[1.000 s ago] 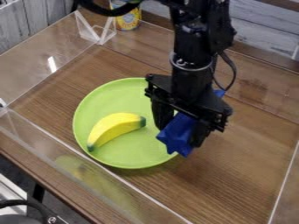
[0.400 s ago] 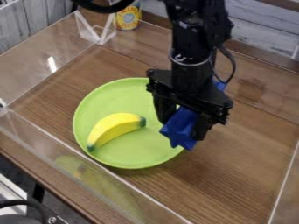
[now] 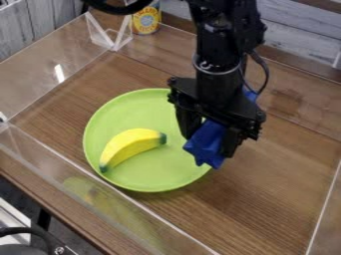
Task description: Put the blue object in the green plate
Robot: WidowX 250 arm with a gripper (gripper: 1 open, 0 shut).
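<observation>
Green plate (image 3: pixel 158 177), lime, round, with raised rim, lying on the wooden table (image 3: pixel 250 204); landmark for all that follows.

Far left of the plate, toward the near corner: dark cable and fittings (image 3: pixel 30 237), partly cut off by the picture's edge; beyond the plate, to its upper left: one clear, angular plastic piece (image 3: pixel 110 34), standing near the table's far side; just right of that piece, also beyond the plate: one yellow can or cup (image 3: pixel 147 18), its top partly behind a black cable.

On the plate, left part: one yellow banana (image 3: pixel 130 148), lying aslant.

At the plate's right edge: one blue object (image 3: pixel 205 145), ridged, below the black gripper (image 3: pixel 210 125) and overlapping the rim in this view; its upper end hidden between the dark fingers, which appear closed about it; whether it touches the plate, cannot tell.

Right of the plate, behind the gripper: a second patch of blue (image 3: pixel 249 95), mostly hidden; kind, cannot tell.
</observation>
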